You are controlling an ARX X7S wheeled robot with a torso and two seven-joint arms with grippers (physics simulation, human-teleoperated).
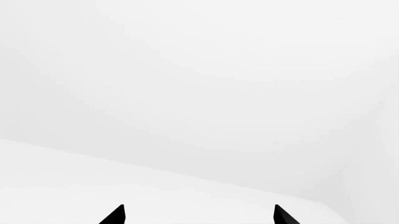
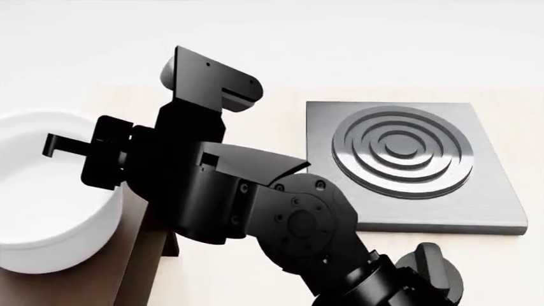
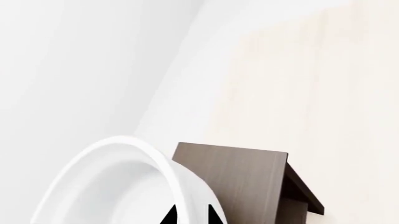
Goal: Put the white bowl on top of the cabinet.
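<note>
Your right arm's black links hide most of the dark brown wood-grain cabinet [image 2: 151, 255] in the head view, and the glossy white bowl [image 2: 42, 210] runs off the frame's left edge. Both wrist views cut each gripper down to two black fingertips [image 3: 209, 215] at the frame edge. The left fingertips [image 1: 115, 215] show nothing between them you can identify.

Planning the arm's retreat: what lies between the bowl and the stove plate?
In the head view, the right arm spans the stretch between the bowl and the stove plate; beneath it shows the cabinet edge and bare tabletop.
</note>
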